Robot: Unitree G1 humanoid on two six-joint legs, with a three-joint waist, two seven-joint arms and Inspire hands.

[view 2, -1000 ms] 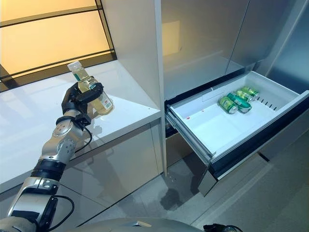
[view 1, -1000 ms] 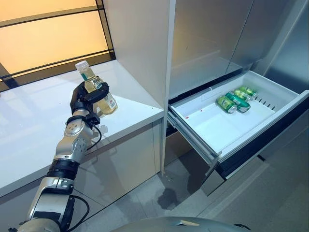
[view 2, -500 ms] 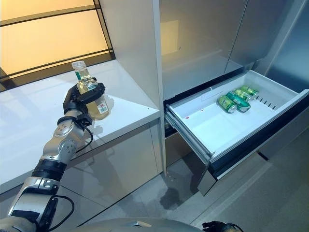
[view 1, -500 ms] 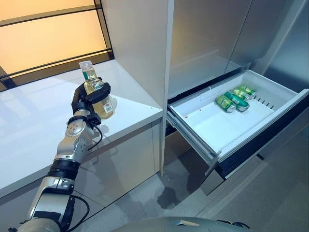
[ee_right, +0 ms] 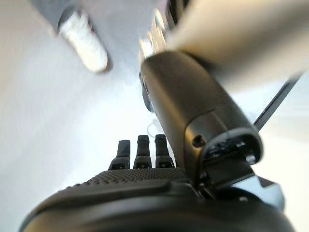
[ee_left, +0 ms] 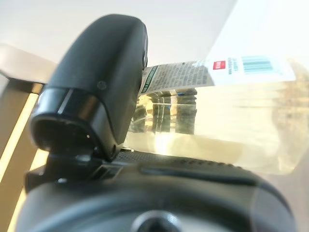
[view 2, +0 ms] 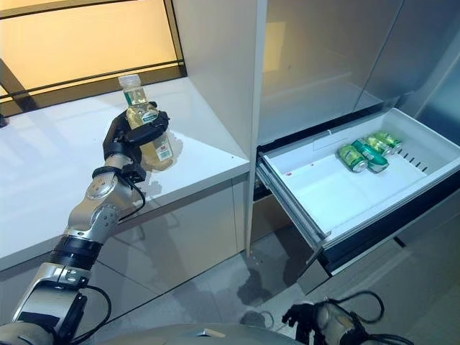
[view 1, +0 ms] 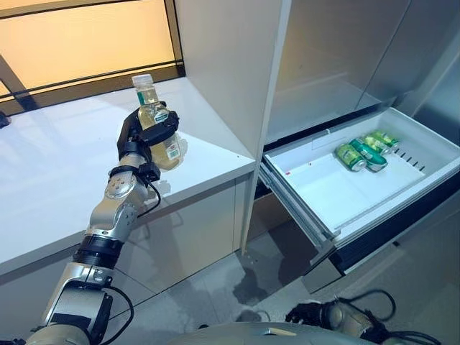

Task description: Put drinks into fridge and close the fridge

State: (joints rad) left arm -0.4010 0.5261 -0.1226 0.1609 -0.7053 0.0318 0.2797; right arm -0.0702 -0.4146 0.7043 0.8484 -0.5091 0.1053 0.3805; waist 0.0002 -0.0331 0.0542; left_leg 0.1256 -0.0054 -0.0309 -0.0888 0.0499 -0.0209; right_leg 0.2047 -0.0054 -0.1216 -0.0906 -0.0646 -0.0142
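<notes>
While the left hand (view 1: 144,133) grips a bottle (view 1: 159,129), the fridge drawer (view 1: 338,205) stands open.
The bottle, upright with pale yellow drink, is held over the white surface (view 1: 50,165). Green cans (view 1: 365,151) lie in the drawer's far corner. Near the robot's body, well above the floor, the right hand (ee_right: 145,159) shows relaxed, straight fingers.
</notes>
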